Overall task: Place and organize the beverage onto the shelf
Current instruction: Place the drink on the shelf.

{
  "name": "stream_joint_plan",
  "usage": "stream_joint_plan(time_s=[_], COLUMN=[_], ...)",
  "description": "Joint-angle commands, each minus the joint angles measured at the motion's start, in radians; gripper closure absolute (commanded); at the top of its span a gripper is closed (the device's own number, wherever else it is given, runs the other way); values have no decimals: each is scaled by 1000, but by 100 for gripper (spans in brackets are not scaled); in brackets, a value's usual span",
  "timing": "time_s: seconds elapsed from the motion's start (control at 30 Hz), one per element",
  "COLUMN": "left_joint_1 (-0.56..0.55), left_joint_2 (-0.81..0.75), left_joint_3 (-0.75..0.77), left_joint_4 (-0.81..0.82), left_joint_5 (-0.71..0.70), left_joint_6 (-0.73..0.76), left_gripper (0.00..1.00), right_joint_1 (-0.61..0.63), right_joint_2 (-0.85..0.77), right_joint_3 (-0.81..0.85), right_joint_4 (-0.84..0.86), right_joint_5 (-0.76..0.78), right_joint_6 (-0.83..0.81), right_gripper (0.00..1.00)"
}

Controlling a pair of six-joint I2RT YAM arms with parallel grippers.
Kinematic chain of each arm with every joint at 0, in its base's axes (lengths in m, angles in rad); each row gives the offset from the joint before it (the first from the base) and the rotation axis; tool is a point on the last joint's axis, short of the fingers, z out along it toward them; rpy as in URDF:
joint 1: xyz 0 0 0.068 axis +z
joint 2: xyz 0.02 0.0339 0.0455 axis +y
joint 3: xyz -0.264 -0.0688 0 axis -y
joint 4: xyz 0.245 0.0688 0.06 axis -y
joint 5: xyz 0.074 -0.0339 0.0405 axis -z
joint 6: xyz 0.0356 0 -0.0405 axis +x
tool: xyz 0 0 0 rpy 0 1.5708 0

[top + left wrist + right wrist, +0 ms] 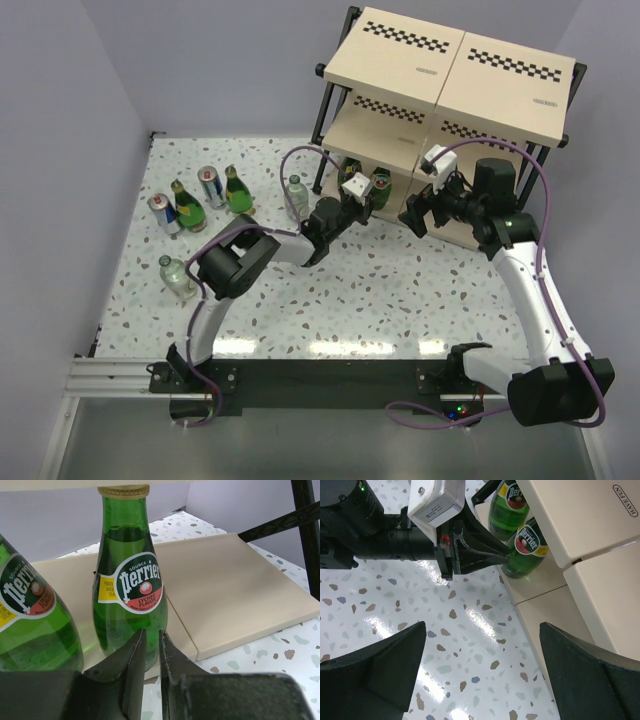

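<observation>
Two green glass bottles (381, 181) (350, 170) stand on the bottom board of the shelf (400, 60). My left gripper (367, 206) is shut and empty. Its tips (150, 636) are at the lower body of the nearer green bottle (130, 580), with the second green bottle (30, 615) at the left. In the right wrist view the left gripper (506, 557) meets that bottle (525, 547) beside the other one (507, 505). My right gripper (410, 218) hangs open over the floor (482, 626) before the shelf's bottom board (545, 610).
On the speckled table at the left stand two slim cans (163, 212) (211, 185), two more green bottles (188, 205) (237, 192) and two clear bottles (297, 195) (177, 277). The shelf's black frame (305, 525) rises at the right.
</observation>
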Motion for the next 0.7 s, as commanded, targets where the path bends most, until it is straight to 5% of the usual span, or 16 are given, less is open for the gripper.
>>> stream_joint_plan(time_s=[0.0, 0.33, 0.67], left_joint_1=[12, 15, 8], left_joint_2=[16, 7, -202], left_joint_3=[53, 38, -161], left_joint_4=[15, 26, 64], left_joint_5=[8, 19, 121], left_joint_6=[-16, -25, -26], left_gripper=[79, 78, 71], right_joint_1=[-5, -5, -7], right_joint_2=[7, 7, 0], right_joint_3=[23, 23, 25], right_joint_4=[34, 31, -3], right_joint_5=[-25, -26, -100], right_joint_6=[6, 6, -51], right_gripper=[1, 1, 1])
